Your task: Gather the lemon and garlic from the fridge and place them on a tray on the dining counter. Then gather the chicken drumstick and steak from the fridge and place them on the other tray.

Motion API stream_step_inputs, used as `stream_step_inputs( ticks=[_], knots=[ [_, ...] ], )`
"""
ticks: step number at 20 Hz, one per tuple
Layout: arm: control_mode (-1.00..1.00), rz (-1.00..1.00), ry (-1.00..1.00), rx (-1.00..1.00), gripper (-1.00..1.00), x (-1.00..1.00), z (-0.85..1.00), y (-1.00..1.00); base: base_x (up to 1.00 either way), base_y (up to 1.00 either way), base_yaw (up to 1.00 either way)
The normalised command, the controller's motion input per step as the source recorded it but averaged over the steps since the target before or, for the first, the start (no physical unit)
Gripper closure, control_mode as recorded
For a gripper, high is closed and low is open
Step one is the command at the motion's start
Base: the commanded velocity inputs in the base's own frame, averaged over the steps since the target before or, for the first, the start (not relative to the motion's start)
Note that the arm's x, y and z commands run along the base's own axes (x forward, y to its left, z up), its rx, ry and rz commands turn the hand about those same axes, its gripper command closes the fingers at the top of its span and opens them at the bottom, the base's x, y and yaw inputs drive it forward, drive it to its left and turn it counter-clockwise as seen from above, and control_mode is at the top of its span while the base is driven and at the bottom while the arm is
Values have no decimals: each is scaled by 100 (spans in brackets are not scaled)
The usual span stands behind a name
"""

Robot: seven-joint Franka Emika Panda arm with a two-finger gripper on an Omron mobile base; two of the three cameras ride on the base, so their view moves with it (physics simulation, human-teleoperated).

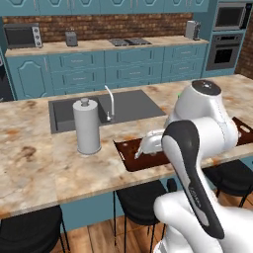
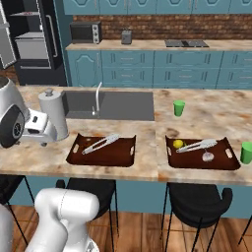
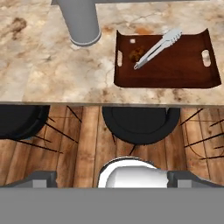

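The lemon [image 2: 178, 143] and the garlic [image 2: 208, 156] lie on the right-hand brown tray [image 2: 224, 162] on the dining counter [image 2: 147, 157], beside metal tongs [image 2: 197, 145]. The left-hand tray [image 2: 113, 156] [image 3: 175, 74] [image 1: 129, 157] holds tongs [image 3: 156, 48] and the chicken drumstick. My gripper [image 3: 112, 178] is open and empty. It hangs over the stools in front of the counter, short of the left tray. The fridge [image 2: 34, 44] stands at the far left with its door open. The steak is out of view.
A grey paper towel roll [image 2: 53, 115] [image 3: 82, 22] stands left of the left tray, with the inset sink [image 2: 113, 104] and its tap behind. Two green cups [image 2: 179, 108] [image 2: 246, 152] flank the right tray. Black stools [image 3: 140, 124] line the counter's near side.
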Motion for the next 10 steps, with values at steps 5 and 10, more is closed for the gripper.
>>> stream_step_inputs(
  ticks=[5,10],
  knots=[
    [-100,-2,-1,0,-100,-91,5,-4,0,0,0],
    [-100,-1,-3,0,-100,-91,35,-52,0,0,0]
  ],
)
